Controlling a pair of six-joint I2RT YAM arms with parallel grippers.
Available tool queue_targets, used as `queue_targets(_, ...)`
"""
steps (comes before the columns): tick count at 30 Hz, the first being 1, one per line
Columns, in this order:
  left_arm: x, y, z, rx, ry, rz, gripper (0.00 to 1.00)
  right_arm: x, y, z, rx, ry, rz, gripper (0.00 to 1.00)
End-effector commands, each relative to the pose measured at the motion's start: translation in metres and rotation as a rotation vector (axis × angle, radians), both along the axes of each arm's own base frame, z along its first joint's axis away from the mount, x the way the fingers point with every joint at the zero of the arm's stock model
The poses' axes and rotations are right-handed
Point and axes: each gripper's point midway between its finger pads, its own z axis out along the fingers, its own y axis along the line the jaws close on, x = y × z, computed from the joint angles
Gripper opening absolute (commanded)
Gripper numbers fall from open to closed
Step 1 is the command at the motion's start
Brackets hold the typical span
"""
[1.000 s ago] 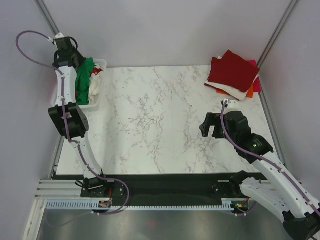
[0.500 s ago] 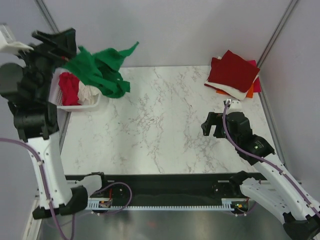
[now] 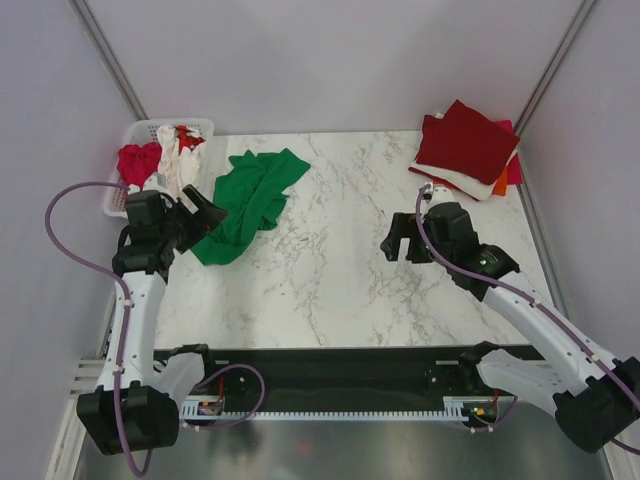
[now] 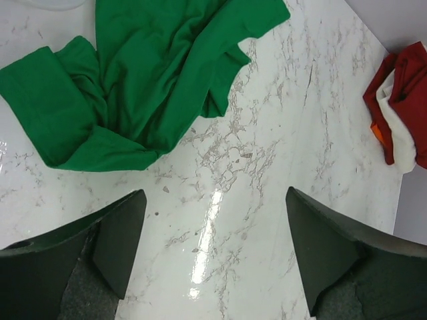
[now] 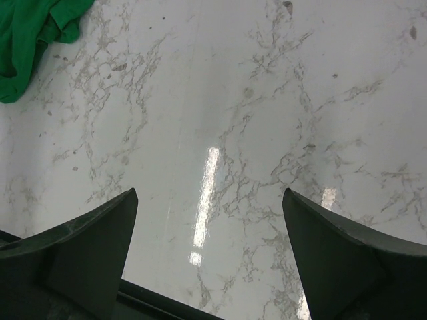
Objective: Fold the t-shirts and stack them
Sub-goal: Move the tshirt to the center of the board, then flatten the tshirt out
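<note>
Hovering the left gripper (image 4: 213, 220), gaping wide and empty, just short of the green t-shirt (image 4: 147, 80) crumpled ahead-left on the desk (image 4: 267, 167), slanting away rightward; holding the right gripper (image 5: 210, 220), likewise gaping and empty, far off.

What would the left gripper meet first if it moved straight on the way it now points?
Most likely the bare marble table, just short of the green t-shirt, though depth is unclear.

White arms (image 3: 133, 320), black fingers (image 4: 73, 260), purple cables (image 3: 49, 215)
</note>
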Motion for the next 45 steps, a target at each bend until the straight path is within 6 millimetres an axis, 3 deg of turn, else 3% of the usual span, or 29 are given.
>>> queue_targets(1, 0.005, 0.006, -0.011, 0.01, 0.016, 0.037, 0.92, 0.009, 0.02, 0.021, 0.088, -0.039, 0.034, 0.98)
queue_targets(4, 0.006, 0.01, -0.035, 0.007, 0.088, 0.055, 0.92, 0.007, 0.022, 0.014, 0.088, -0.03, 0.037, 0.98)
queue_targets(6, 0.009, 0.033, -0.06, 0.049, 0.172, 0.201, 0.93, 0.007, 0.023, 0.006, 0.08, -0.011, 0.04, 0.98)
queue_targets(10, 0.01, 0.048, -0.104, 0.01, 0.324, 0.323, 0.93, 0.015, 0.035, -0.005, 0.071, 0.032, 0.077, 0.98)
queue_targets(13, 0.011, 0.071, -0.118, -0.028, 0.358, 0.449, 0.93, 0.026, 0.046, -0.018, 0.042, 0.076, 0.111, 0.98)
queue_targets(19, 0.026, 0.116, -0.116, 0.066, 0.316, 0.524, 0.91, 0.035, 0.054, -0.023, 0.029, 0.082, 0.146, 0.98)
queue_targets(23, 0.044, 0.135, -0.141, 0.003, 0.34, 0.535, 0.74, 0.029, 0.053, -0.038, 0.03, 0.107, 0.148, 0.98)
queue_targets(26, 0.061, 0.136, -0.153, -0.076, 0.329, 0.488, 0.74, 0.025, 0.051, -0.043, 0.031, 0.108, 0.149, 0.98)
queue_targets(30, 0.07, 0.136, -0.17, -0.1, 0.348, 0.483, 0.71, 0.024, 0.047, -0.05, 0.012, 0.104, 0.143, 0.98)
queue_targets(37, 0.084, 0.136, -0.18, -0.106, 0.327, 0.451, 0.68, 0.023, 0.042, -0.055, -0.012, 0.103, 0.143, 0.98)
queue_targets(40, 0.086, 0.137, -0.188, -0.108, 0.345, 0.447, 0.62, 0.022, 0.041, -0.059, -0.024, 0.109, 0.141, 0.98)
queue_targets(45, 0.082, 0.125, -0.195, -0.113, 0.36, 0.427, 0.38, 0.023, 0.036, -0.067, -0.048, 0.117, 0.124, 0.98)
